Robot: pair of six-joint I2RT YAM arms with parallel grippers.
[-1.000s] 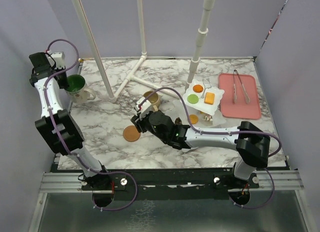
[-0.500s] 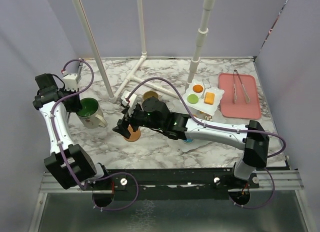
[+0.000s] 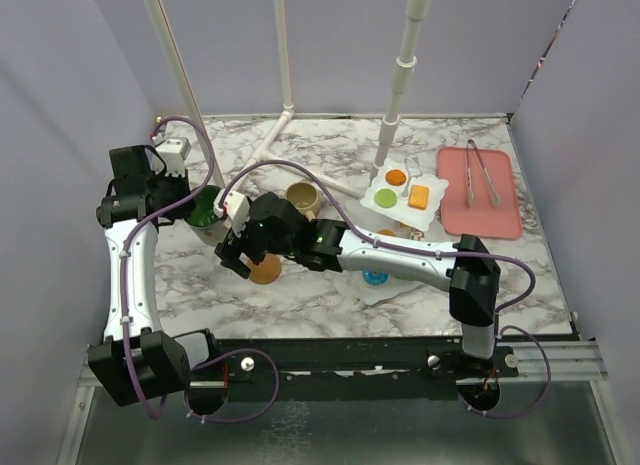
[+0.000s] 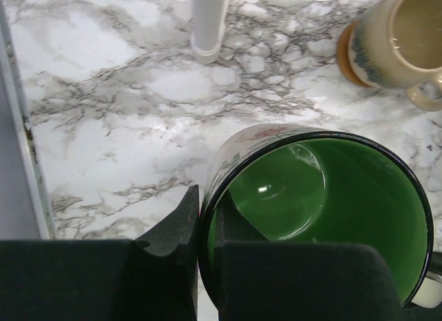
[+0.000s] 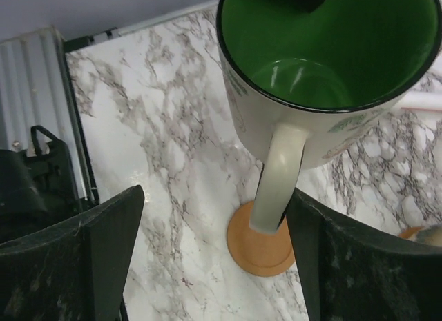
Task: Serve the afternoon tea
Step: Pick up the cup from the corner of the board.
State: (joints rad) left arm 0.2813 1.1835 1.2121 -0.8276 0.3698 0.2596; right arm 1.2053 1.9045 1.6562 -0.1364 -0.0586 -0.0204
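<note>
My left gripper (image 3: pixel 192 207) is shut on the rim of the green-lined mug (image 3: pixel 207 207), one finger inside and one outside (image 4: pixel 181 221); the mug (image 4: pixel 331 197) fills the lower right of the left wrist view. My right gripper (image 3: pixel 232 257) is open and empty high above a brown coaster (image 3: pixel 266 272). In the right wrist view its fingers (image 5: pixel 110 241) stand wide apart high above the coaster (image 5: pixel 266 250), with the mug's handle (image 5: pixel 276 176) just in front. The tan mug (image 3: pixel 303 198) stands behind on another coaster. The white tiered stand (image 3: pixel 432 207) at the right holds small pastries (image 3: pixel 419 196).
White pipe legs (image 3: pixel 265 155) cross the back of the marble table, one foot near the mug (image 4: pixel 207 24). A pink tray (image 3: pixel 505 215) with metal tongs (image 3: pixel 480 175) lies at the far right. A blue pastry (image 3: pixel 375 278) sits on a low white plate under my right arm.
My left arm has carried the green-lined mug right, from the far left toward the centre. My right gripper has swung left and now stands open high above the brown coaster.
</note>
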